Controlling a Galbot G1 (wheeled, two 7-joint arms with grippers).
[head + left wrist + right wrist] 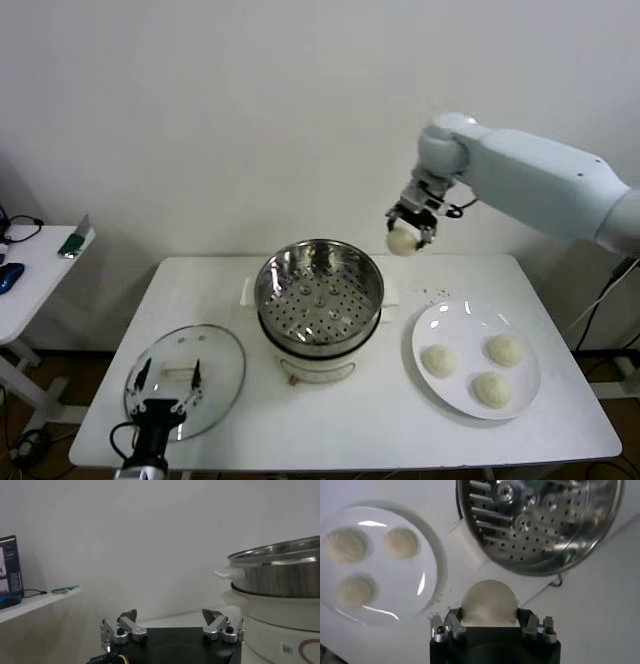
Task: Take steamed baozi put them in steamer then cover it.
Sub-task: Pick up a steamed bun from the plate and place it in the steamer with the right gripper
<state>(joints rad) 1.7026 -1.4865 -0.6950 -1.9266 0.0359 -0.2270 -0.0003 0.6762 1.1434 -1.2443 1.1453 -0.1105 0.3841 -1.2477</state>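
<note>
My right gripper [405, 228] is shut on one cream-white baozi [402, 241] and holds it in the air to the right of and behind the steamer [320, 285]. In the right wrist view the baozi [489, 603] sits between the fingers, with the steamer's perforated bottom [540, 520] beyond it. The steamer basket is empty. Three baozi [438, 360] [505, 349] [491, 389] lie on the white plate [432, 325]. The glass cover [184, 378] lies flat at the table's front left. My left gripper [168, 385] is open just above the cover, empty [170, 616].
The white table [350, 430] holds everything. A white side table [30, 270] with a blue mouse and small items stands at the far left. A white wall is close behind.
</note>
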